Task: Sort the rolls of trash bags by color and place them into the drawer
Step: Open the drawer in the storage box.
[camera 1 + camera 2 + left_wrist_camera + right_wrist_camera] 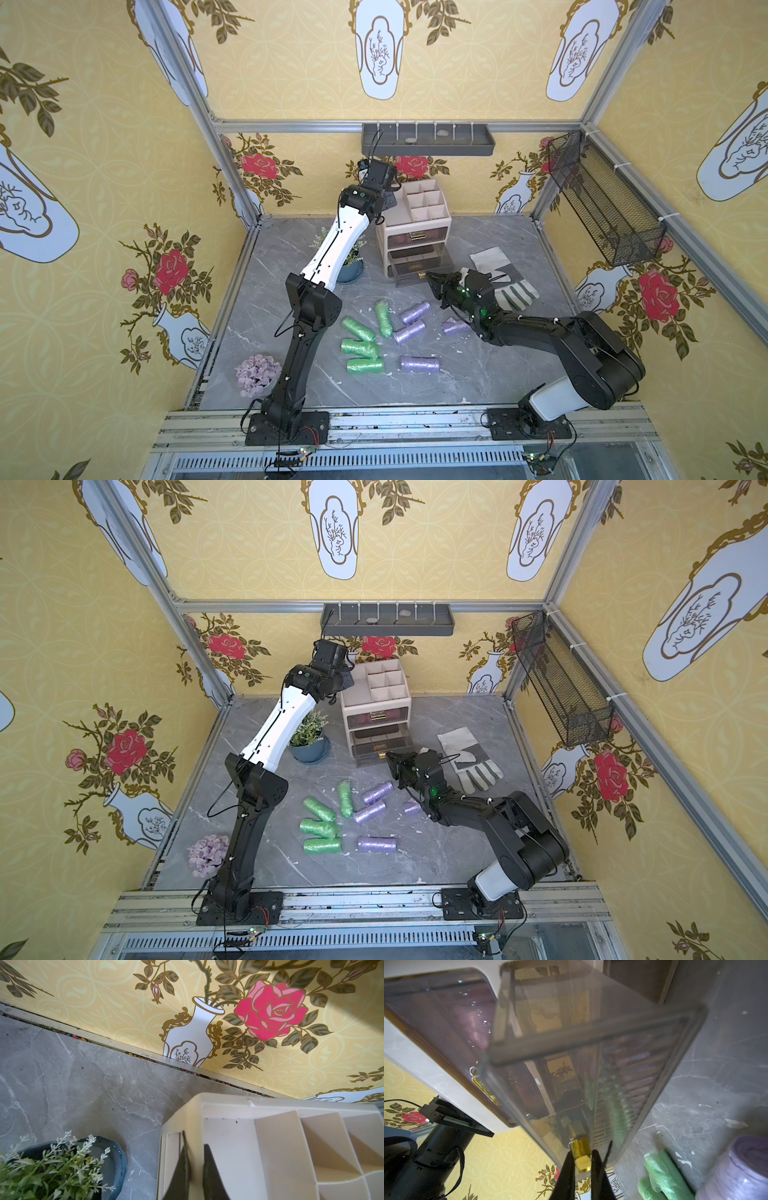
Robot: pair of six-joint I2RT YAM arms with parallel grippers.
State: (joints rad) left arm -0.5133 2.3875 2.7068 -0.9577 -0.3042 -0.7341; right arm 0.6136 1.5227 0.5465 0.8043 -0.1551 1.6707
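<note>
Several green rolls of trash bags (359, 348) (318, 828) and several lilac ones (419, 363) (376, 843) lie loose on the grey table in both top views. At the back stands the cream organizer (415, 208). Its lowest smoky drawer (415, 266) (591, 1043) is pulled out. My right gripper (430, 277) (582, 1152) is shut on the drawer's gold handle (580, 1145). My left gripper (195, 1142) is shut on the organizer's left side wall (195, 1118) at its top edge. A pinkish shape (475, 1022) shows behind the closed upper drawer front.
A potted plant (351, 266) stands left of the organizer under my left arm. A work glove (505, 282) lies to the right of the drawer. A lilac flower cluster (257, 374) sits front left. A wire basket (602, 203) hangs on the right wall.
</note>
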